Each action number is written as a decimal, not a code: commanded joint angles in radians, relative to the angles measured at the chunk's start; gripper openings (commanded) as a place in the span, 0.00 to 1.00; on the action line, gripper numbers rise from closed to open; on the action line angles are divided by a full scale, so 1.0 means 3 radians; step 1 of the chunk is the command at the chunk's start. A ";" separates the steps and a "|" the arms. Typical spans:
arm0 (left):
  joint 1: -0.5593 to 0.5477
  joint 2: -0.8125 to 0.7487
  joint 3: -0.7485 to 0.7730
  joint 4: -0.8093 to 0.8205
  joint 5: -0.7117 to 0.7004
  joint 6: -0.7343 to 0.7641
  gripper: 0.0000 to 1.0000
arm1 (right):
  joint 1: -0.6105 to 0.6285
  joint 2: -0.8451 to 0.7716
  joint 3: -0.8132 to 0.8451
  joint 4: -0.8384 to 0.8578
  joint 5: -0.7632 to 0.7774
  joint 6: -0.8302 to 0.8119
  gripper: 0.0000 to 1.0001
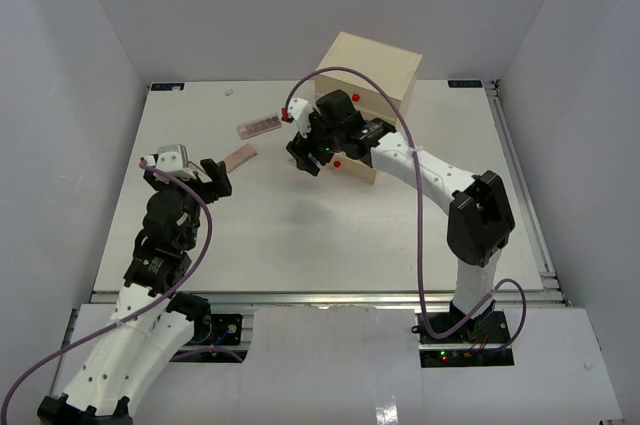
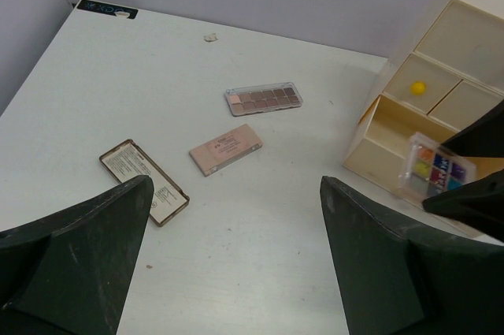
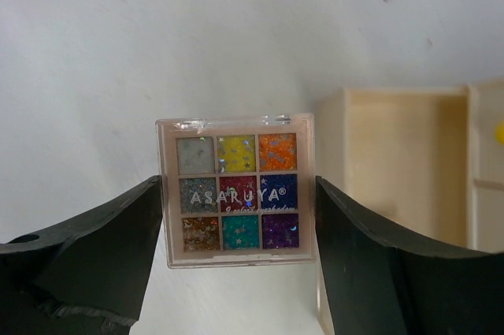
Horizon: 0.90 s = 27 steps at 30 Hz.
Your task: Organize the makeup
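Overhead, the right fingers (image 1: 305, 160) are hanging over the table (image 1: 300, 235) just in front of the cream chest (image 1: 372, 67) at the far side, beside its pulled-out drawer (image 1: 362, 170); what they are holding is too small to make out from here. The left fingers (image 1: 218, 180) are hovering near the left side, spread apart, with a pink compact (image 1: 239, 157) lying just beyond them and a long eyeshadow palette (image 1: 260, 127) farther back. From the left wrist, the left fingers (image 2: 79, 256) are standing wide open with nothing between them, above bare table (image 2: 118, 75). Ahead of them three flat items are lying apart from one another: a brown-rimmed palette (image 2: 144, 181) nearest, label side up, then the pink compact (image 2: 226, 148), then the long eyeshadow palette (image 2: 264, 99) with its rows of brownish pans. To the right the chest (image 2: 441, 67) is showing a yellow knob (image 2: 417, 87), and its drawer (image 2: 386, 138) is standing open, with a square glitter palette (image 2: 435, 169) being held up just in front of it. From the right wrist, the right fingers (image 3: 94, 256) are pressing against both side edges of the square glitter palette (image 3: 236, 189), gripping it flat with its nine coloured pans facing up. It is hanging above the table (image 3: 79, 51), just left of the open drawer (image 3: 394, 161).
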State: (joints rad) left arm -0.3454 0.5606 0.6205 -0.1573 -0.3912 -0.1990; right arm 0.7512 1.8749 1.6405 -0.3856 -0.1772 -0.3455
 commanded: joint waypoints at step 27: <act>0.0021 0.0106 -0.0023 -0.0028 0.0157 -0.0027 0.98 | -0.0416 -0.0048 -0.0764 0.1001 0.1663 -0.1088 0.60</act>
State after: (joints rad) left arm -0.3439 0.5916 0.6193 -0.1574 -0.3574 -0.2020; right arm 0.6350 1.8405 1.3903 -0.1577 0.2752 -0.6127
